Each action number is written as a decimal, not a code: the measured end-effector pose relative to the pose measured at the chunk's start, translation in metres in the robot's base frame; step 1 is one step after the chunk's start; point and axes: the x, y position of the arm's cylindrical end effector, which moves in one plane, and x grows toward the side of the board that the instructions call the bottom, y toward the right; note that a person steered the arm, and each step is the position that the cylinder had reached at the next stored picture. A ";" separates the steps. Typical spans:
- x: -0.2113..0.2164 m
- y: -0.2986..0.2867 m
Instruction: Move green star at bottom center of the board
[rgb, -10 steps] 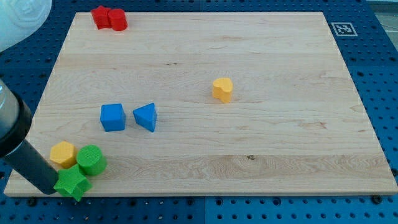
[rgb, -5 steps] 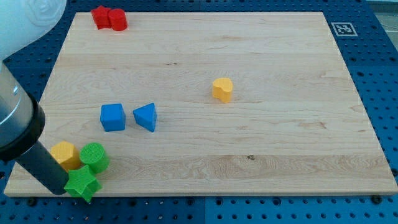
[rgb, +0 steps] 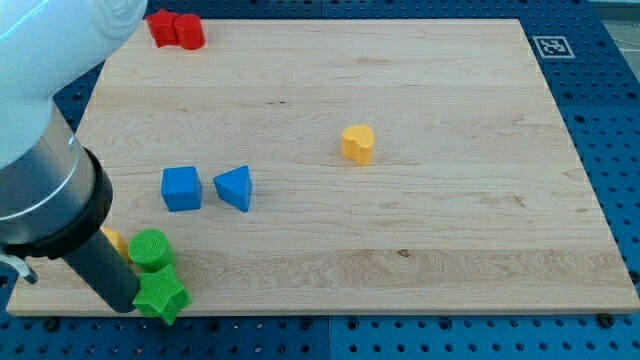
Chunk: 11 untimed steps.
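Observation:
The green star (rgb: 163, 297) lies at the board's bottom left, near the bottom edge. My tip (rgb: 126, 305) is right against the star's left side. A green cylinder (rgb: 150, 249) stands just above the star, touching it. A yellow block (rgb: 116, 240) is mostly hidden behind my rod, left of the green cylinder.
A blue cube (rgb: 181, 188) and a blue triangle (rgb: 235, 187) sit at mid left. A yellow heart-like block (rgb: 357, 143) is near the centre. Two red blocks (rgb: 176, 28) sit at the top left. A marker tag (rgb: 551, 46) is at the top right corner.
My tip has moved right along the bottom edge, pushing the green star to the right. The green cylinder barely shifted. My rod now covers most of the yellow block.

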 end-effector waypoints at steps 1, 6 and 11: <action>-0.004 0.004; 0.000 0.001; 0.000 0.116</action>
